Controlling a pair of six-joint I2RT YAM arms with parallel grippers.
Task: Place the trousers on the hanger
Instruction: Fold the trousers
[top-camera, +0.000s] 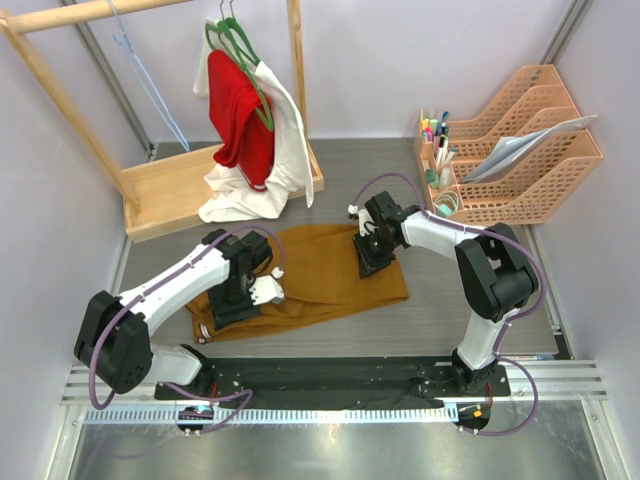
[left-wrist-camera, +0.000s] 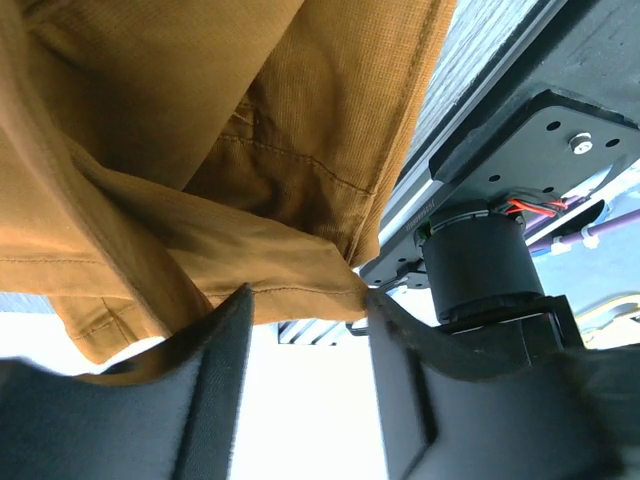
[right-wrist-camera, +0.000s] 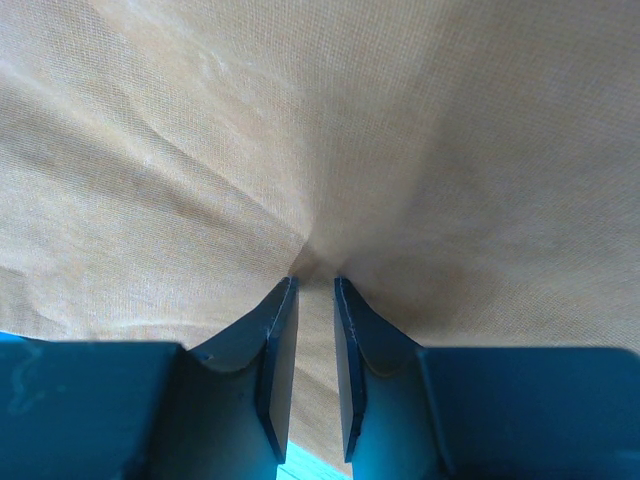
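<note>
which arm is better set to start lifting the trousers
Right, probably. The right end effector is part open over a pucker of the trousers; the left end effector has its fingers apart, with only a hem across them.

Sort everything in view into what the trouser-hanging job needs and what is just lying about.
Job: the trousers, the light-blue hanger, the wooden rack.

Lying about: red garment, white garment, green hangers, orange file trays, pen pot.

Open table (top-camera: 430, 325) near trousers (top-camera: 320, 270); wooden rack (top-camera: 170, 190), file trays (top-camera: 540, 160) block far side.
</note>
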